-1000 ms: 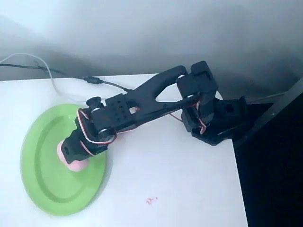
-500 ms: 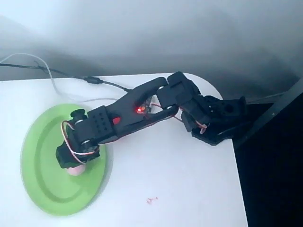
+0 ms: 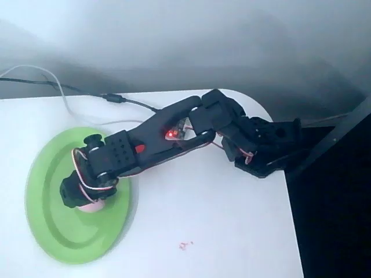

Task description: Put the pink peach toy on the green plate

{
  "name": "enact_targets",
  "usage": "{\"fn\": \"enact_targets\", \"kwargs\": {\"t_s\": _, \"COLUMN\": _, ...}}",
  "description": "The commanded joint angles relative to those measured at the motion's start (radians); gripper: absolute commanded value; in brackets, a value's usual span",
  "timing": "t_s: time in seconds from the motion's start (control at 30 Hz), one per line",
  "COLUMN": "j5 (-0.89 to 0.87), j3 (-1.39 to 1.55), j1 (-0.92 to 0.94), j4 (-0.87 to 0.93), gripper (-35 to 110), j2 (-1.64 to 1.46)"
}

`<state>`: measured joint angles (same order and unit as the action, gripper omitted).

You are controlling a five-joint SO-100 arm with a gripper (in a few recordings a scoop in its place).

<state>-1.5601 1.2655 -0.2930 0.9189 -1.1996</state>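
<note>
Gripper (image 3: 78,196) low over the green plate (image 3: 52,231), jaw state impossible to tell (fingers hidden under the wrist). Pink peach toy (image 3: 93,207) peeking out just beneath, within the plate's inner area. White table (image 3: 220,231) underneath, cables (image 3: 64,92) behind.

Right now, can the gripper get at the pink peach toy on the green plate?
Probably yes: the gripper is already right over the pink peach toy on the green plate, nothing between them. The arm hides the jaws, so whether they are open or already holding it is impossible to tell.
</note>
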Motion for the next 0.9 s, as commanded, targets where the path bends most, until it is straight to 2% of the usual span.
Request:
{"fn": "enact_targets", "kwargs": {"t_s": 0.0, "j5": 0.025, "j3": -0.026, "j1": 0.0, "j4": 0.006, "gripper": 45, "j2": -0.041}}
{"fn": "enact_targets", "kwargs": {"t_s": 0.2, "j5": 0.087, "j3": 0.006, "j1": 0.011, "j4": 0.011, "gripper": 52, "j2": -0.236}}
{"fn": "enact_targets", "kwargs": {"t_s": 0.43, "j5": 0.097, "j3": 0.328, "j1": 0.069, "j4": 0.011, "gripper": 52, "j2": -0.778}}
{"fn": "enact_targets", "kwargs": {"t_s": 0.53, "j5": 0.049, "j3": 0.543, "j1": 0.109, "j4": 0.069, "gripper": 38, "j2": -1.075}}
{"fn": "enact_targets", "kwargs": {"t_s": 0.67, "j5": 0.046, "j3": 0.761, "j1": 0.169, "j4": 0.236, "gripper": 0, "j2": -1.318}}
{"fn": "enact_targets", "kwargs": {"t_s": 0.8, "j5": 0.043, "j3": 0.948, "j1": 0.249, "j4": 0.414, "gripper": 0, "j2": -1.473}}
{"fn": "enact_targets", "kwargs": {"t_s": 0.87, "j5": 0.031, "j3": 1.086, "j1": 0.295, "j4": 0.437, "gripper": 0, "j2": -1.565}}
